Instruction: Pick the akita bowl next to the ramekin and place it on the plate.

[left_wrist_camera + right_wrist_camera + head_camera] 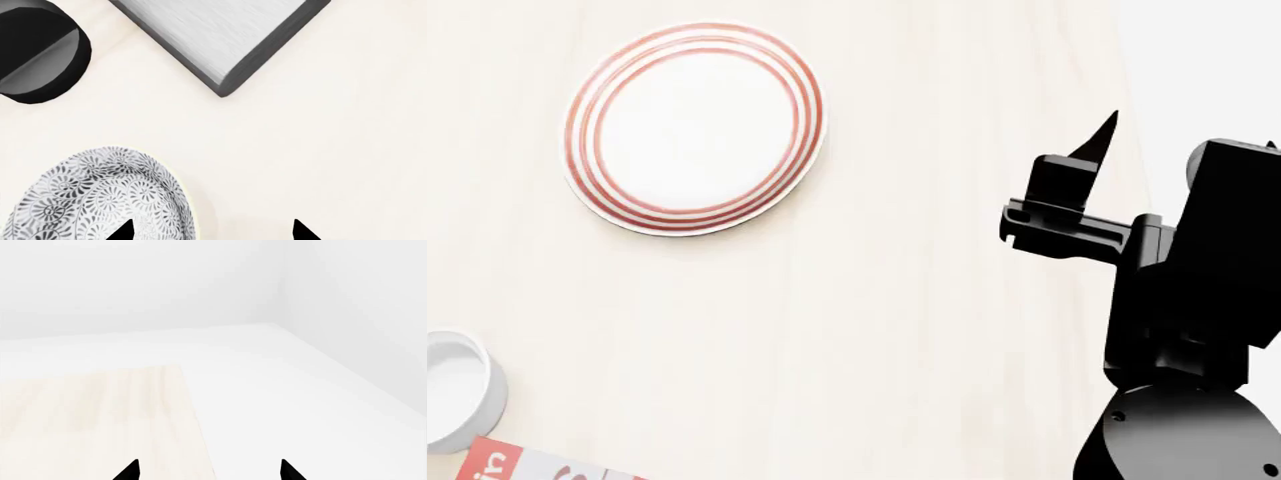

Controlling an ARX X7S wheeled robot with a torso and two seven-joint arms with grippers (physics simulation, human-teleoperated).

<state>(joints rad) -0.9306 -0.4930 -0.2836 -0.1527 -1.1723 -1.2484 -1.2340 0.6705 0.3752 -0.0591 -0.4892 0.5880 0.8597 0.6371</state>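
Your left gripper [213,231] hangs spread and unloaded, one fingertip over the single akita bowl [100,197] on the pale wooden table [934,330]. Your right gripper [210,471] gapes toward white walls. One plate [694,127], one ramekin [454,388].

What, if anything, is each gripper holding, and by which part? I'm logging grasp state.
Nothing is held. The left gripper is open beside the patterned bowl, one fingertip over its rim. The right gripper is open and empty.
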